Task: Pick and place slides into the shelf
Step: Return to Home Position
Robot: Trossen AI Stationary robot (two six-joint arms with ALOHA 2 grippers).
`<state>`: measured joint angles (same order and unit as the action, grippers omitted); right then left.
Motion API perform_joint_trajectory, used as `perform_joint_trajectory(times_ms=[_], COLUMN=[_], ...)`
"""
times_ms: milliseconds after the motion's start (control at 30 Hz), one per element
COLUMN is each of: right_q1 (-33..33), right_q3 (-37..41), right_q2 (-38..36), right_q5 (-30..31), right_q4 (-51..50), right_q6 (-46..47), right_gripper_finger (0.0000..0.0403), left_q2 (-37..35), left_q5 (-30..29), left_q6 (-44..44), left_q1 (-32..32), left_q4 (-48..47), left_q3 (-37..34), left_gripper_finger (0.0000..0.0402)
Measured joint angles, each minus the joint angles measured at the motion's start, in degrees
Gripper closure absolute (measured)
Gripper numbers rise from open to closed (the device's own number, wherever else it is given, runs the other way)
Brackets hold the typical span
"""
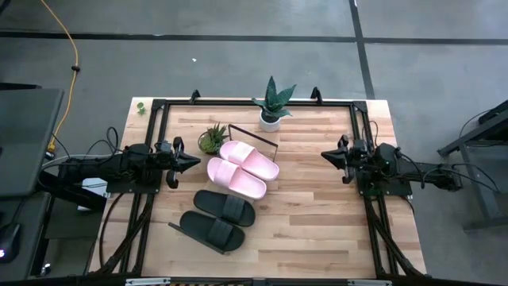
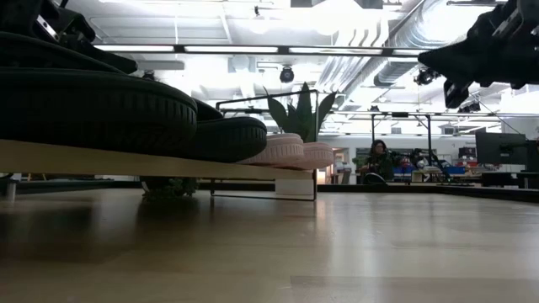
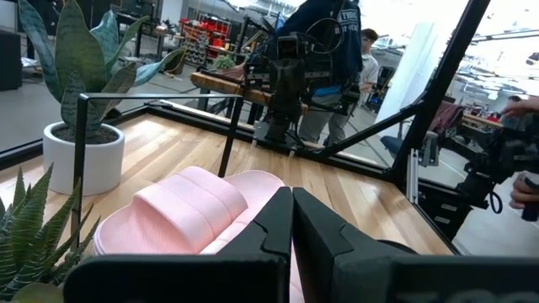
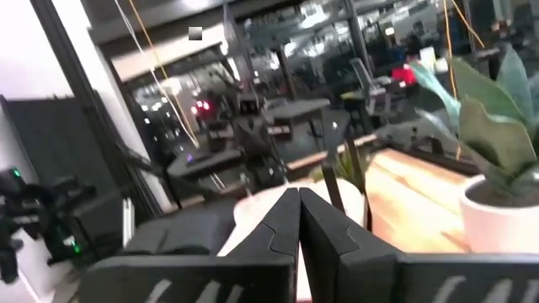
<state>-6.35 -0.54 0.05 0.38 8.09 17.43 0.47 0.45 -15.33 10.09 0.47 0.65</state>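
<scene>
High view: four slides (image 1: 236, 177) atop shelf (image 1: 175, 228)

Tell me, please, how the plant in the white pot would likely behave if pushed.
The plant would probably tip rather than skid: its leaves rise tall above a small pot. The pot looks smooth and rigid, so likely slippery to grasp.

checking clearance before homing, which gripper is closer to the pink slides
Left. The left gripper sits just beside the pink slides; the right gripper is farther off on their other side.
</scene>
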Motion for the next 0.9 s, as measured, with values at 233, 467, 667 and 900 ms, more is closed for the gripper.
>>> perform_joint_trajectory(times_ms=[233, 467, 667, 900], right_q1=[0.0, 0.0, 0.0, 0.0], right_q3=[0.02, 0.02, 0.02, 0.04], right_q2=[-0.01, 0.04, 0.72, 0.7], right_q5=[0.02, 0.57, 0.52, 0.49], right_q4=[-7.15, -7.06, -7.12, -7.06], right_q6=[0.06, -8.11, -11.7, -9.45], right_gripper_finger=[0.0403, 0.0403, 0.0403, 0.0403], left_q2=[0.0, 0.0, 0.0, 0.0], left_q5=[0.0, 0.0, 0.0, 0.0], left_q6=[0.02, 0.02, 0.02, 0.0], left_q1=[0.0, 0.0, 0.0, 0.02], left_q4=[0.0, 0.0, 0.0, 0.0], left_q3=[0.01, 0.02, 0.01, 0.0], left_gripper_finger=[0.0401, 0.0401, 0.0401, 0.0401])
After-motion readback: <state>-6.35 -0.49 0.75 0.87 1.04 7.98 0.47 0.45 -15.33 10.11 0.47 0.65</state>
